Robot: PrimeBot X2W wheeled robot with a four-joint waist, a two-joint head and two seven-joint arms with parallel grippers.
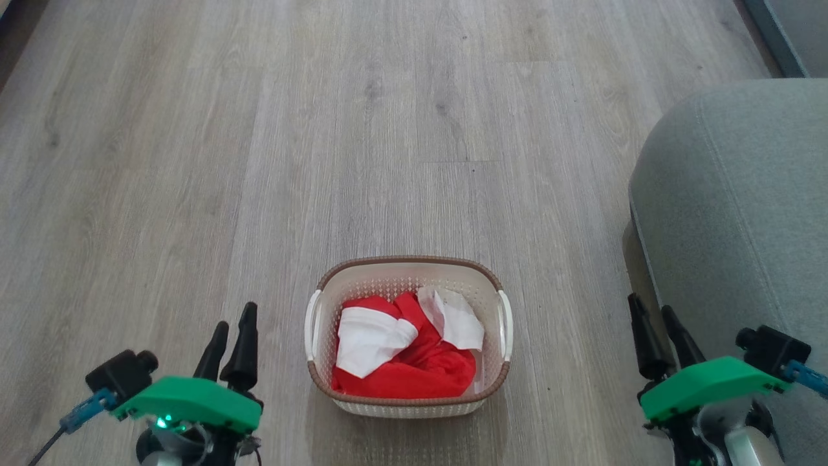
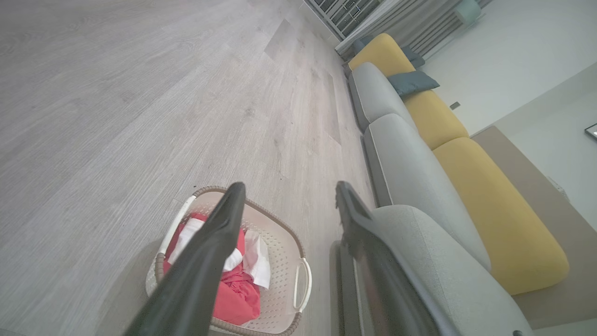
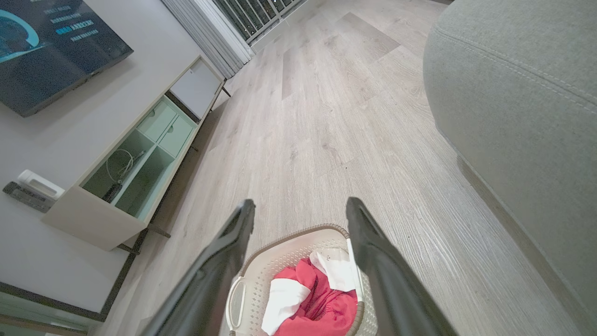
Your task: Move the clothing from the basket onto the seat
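At the lower left of the head view, the left gripper (image 1: pixel 234 317) is seen poised above the wooden floor (image 1: pixel 162 194). Its two dark fingers are parted and nothing is held between them.

Just to its right, the basket (image 1: pixel 407 261) is found standing on the floor, between the two arms and clear of both. The clothing (image 1: pixel 414 366) is heaped inside it, red fabric with white panels folded across the top. Whether one garment or two are bundled there cannot be told from the heap.

Further right, the right gripper (image 1: pixel 650 304) is likewise held with its fingers spread and empty, near the front edge of the seat (image 1: pixel 744 213). Nothing has been laid on the part of the seat that is visible.

The task is judged to be at its very start, with the first pick not yet made. For the next move, one gripper would have to be brought over the basket and lowered inside the rim. It would then be closed on a raised fold of cloth. The right arm may be favoured, since the seat lies on its side. A deep pinch would be needed, so that the soft fabric is lifted free and the light basket is not dragged along.
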